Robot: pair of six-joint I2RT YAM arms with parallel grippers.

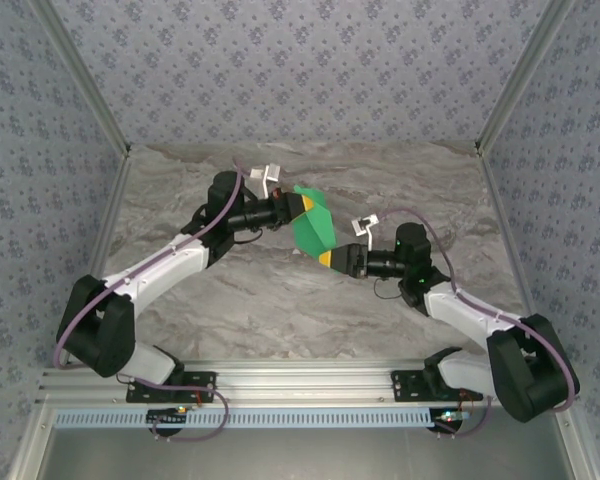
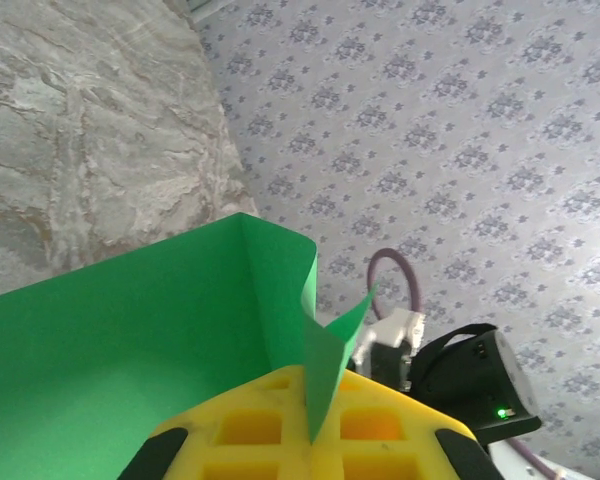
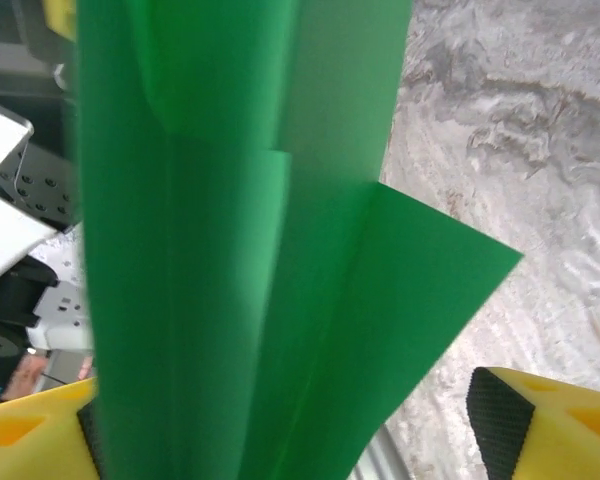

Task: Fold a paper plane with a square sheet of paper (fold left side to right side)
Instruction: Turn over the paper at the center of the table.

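Green sheet of paper [image 1: 312, 228]: held up off the marble-patterned table [image 1: 280, 310], mid-scene, in the space between the two arms' tips.
Shape of the sheet: creased and partly folded, no flat square; the top view shows a faceted green form, broader at its far end and narrowing toward the near right.
Left gripper [image 1: 302, 207]: clamped tight on the far upper edge of the sheet, reaching in from the left.
Left wrist view: the paper [image 2: 130, 340] rises out of the seam between the closed yellow fingers [image 2: 250, 425], one panel spreading left and a narrow flap curling up and to the right.
Right gripper [image 1: 325, 259]: at the sheet's near lower end, coming in from the right.
Right wrist view: jaws stand wide apart, one yellow finger [image 3: 25, 435] at the lower left and the other with its black pad [image 3: 495, 410] at the lower right; the folded layers [image 3: 260, 250] hang down between them, close against the left finger and clear of the right one.
Grip on that side: not closed on the paper.
Layers: several long vertical creases, with one pointed corner jutting out to the right over the table.
Setting: patterned blue-grey walls [image 1: 280, 60] on three sides, both arm bases on a metal rail [image 1: 300, 380] at the near edge.
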